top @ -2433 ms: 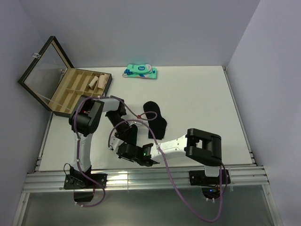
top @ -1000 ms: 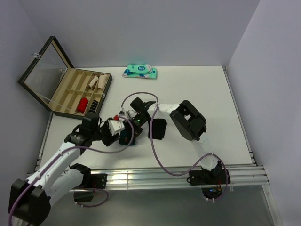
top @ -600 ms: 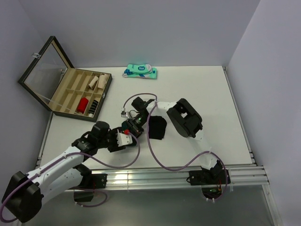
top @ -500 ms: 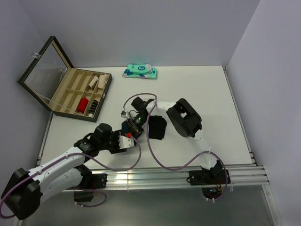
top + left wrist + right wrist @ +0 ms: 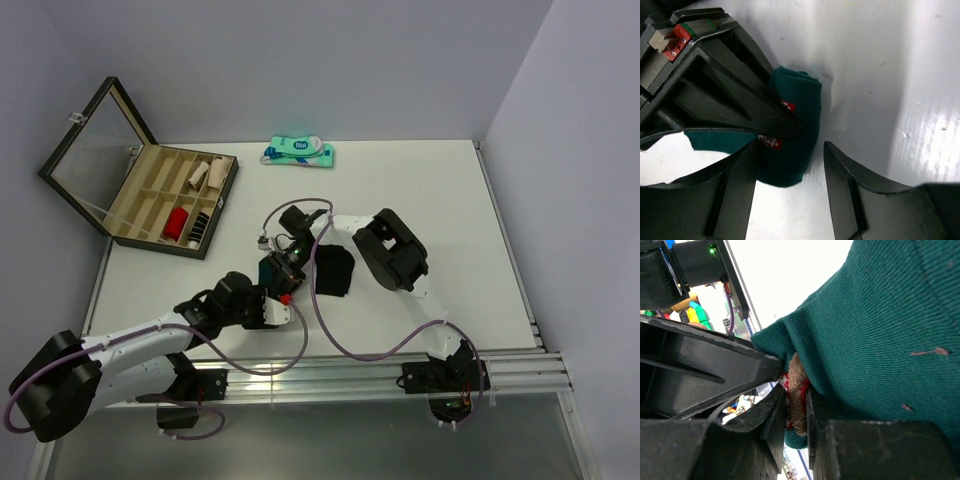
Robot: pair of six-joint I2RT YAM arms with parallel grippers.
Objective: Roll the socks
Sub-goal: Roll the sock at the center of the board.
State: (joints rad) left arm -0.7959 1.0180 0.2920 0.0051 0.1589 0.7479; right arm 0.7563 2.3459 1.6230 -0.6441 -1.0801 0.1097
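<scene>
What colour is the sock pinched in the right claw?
A dark green fabric sock, red-brown patch; right wrist view.

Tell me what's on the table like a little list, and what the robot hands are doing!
green sock: partly folded, pinched by the right gripper
left gripper: open, the green sock between its fingers
black sock: flat on the table beside the green sock
box: lid open, red roll and beige rolls inside
sock pack: teal and white, at the far edge
</scene>
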